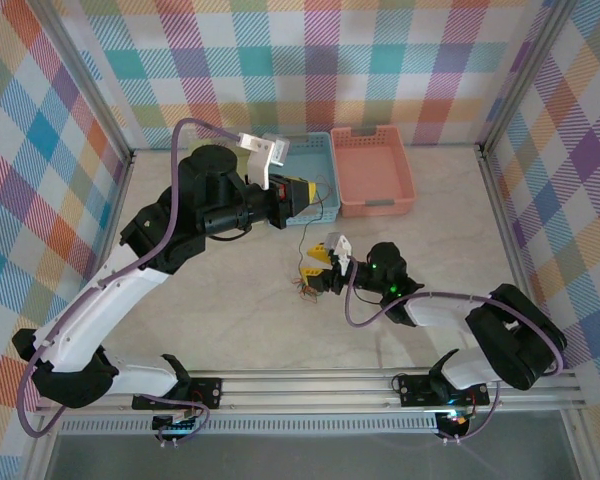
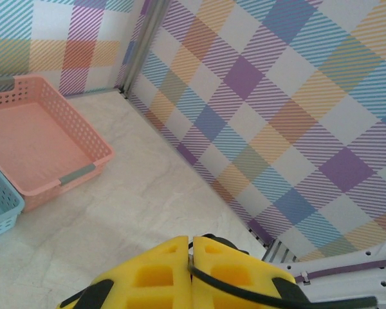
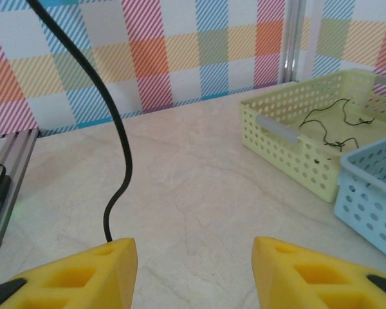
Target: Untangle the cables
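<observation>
My left gripper (image 1: 298, 196) is up near the blue basket; in the left wrist view this gripper (image 2: 192, 248) is shut on a thin black cable (image 2: 257, 291) that trails over one yellow finger. That black cable (image 1: 302, 245) hangs down to a small clump of red and orange wires (image 1: 306, 289) on the table. My right gripper (image 1: 316, 265) sits low beside the clump. Its wrist view shows the right gripper (image 3: 194, 257) open with bare table between the fingers, and the black cable (image 3: 119, 129) dropping behind its left finger (image 3: 83, 273).
A pink basket (image 1: 365, 207) and a blue basket (image 1: 310, 140) stand at the back of the table. A yellow-green basket (image 3: 289, 145) holding loose black wires (image 3: 334, 125) sits beside the blue basket (image 3: 373, 193). Checked walls enclose the table, with a metal rail along the near edge.
</observation>
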Robot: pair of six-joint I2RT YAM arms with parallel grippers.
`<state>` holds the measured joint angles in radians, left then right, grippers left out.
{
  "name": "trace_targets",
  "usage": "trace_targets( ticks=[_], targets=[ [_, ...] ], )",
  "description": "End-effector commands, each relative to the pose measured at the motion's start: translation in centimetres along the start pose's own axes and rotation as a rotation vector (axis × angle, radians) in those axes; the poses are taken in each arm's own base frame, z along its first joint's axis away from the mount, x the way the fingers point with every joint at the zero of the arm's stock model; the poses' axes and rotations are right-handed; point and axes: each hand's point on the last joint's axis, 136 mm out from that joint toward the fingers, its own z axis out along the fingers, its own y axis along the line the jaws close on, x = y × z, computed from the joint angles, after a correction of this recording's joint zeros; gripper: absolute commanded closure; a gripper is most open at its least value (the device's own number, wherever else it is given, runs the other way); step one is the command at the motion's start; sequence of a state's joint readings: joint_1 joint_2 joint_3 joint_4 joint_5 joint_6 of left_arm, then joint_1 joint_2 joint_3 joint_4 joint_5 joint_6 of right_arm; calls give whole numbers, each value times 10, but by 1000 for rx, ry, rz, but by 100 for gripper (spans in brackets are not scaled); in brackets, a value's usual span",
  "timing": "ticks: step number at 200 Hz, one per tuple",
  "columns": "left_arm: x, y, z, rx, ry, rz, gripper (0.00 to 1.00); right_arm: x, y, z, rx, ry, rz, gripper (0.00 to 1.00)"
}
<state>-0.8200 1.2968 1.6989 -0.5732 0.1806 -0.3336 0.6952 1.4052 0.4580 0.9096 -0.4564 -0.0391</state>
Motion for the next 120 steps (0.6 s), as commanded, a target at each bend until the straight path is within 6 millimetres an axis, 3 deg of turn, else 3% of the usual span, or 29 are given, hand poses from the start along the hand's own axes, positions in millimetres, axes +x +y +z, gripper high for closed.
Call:
trace_targets(
  ticks=[1, 93, 120],
  targets=[
    [-8, -2, -3, 11, -13, -5, 100, -7, 15, 6, -98, -9, -15, 49],
    [-7, 15, 11, -72, -13, 18, 100, -3, 28, 10, -185, 24, 3, 61],
    [-6, 29, 16, -135, -9, 42, 100, -8, 24, 7, -144, 7, -10, 61]
  ],
)
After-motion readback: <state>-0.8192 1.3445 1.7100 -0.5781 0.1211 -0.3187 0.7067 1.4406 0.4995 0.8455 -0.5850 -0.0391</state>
